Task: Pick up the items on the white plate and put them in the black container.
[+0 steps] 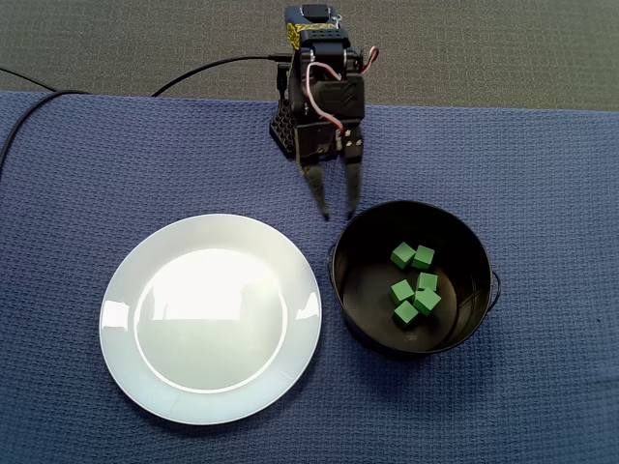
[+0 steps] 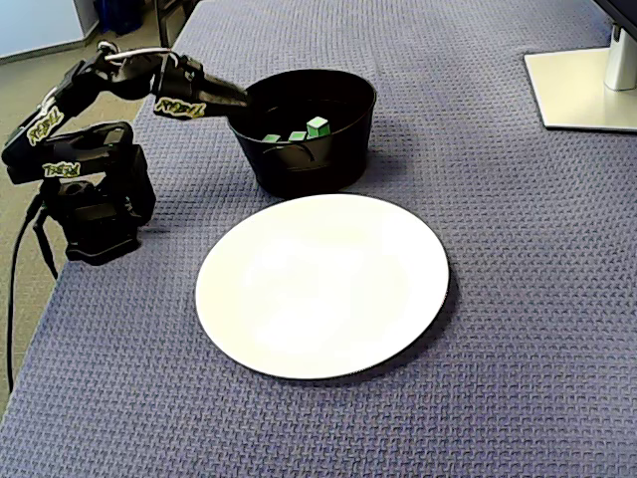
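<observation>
A: The pincer is hanging with its 2 fingers slightly spread, and nothing is sitting between them.

B: Where is the black container lying from it?

A: In a fixed view it is sitting just past the tips, toward the lower right, and the tips are pointing at its nearest rim. I am not managing to tell whether they are touching it.

B: And the green cubes?

A: They are lying inside the container, beyond the tips, clustered on its floor. I am counting 6 there. In a fixed view only 3 are showing over the wall.

B: The white plate?

A: It is lying flat on the surface, below and left of the pincer, just beside the container.

B: What else is showing?

A: A blue woven cloth is covering the surface. A black cable is running away behind the arm. A pale monitor foot is standing well apart from the pincer, beyond the container.
</observation>
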